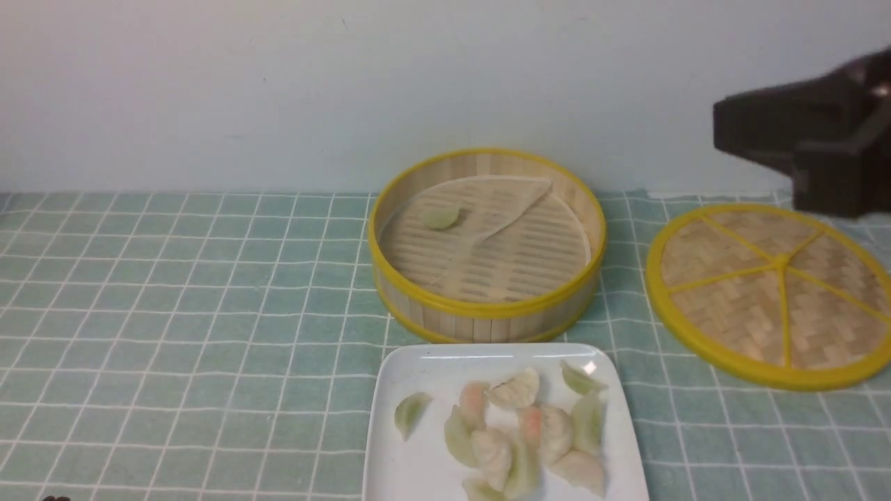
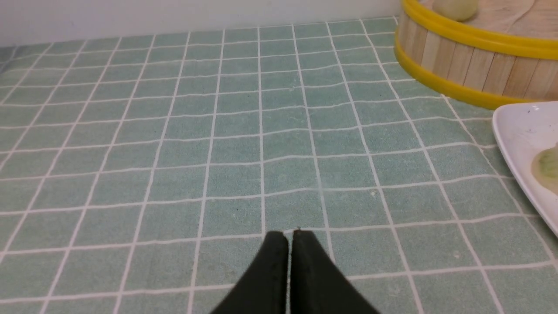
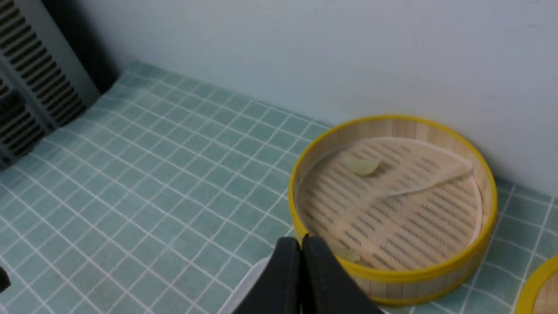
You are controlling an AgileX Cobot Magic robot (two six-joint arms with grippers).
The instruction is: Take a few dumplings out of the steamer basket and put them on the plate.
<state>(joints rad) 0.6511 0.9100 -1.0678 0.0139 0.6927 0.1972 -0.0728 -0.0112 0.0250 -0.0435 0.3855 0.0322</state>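
My right gripper (image 3: 301,240) and left gripper (image 2: 290,235): jaws closed together, nothing held. The dumplings (image 1: 515,391) lie heaped on the plate (image 1: 418,369), just nearer than the steamer basket (image 1: 487,306)

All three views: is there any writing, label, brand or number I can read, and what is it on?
None readable. The steamer basket, its lid, the plate and the checked cloth are all unmarked; the grey vented panel in the right wrist view shows only slots.
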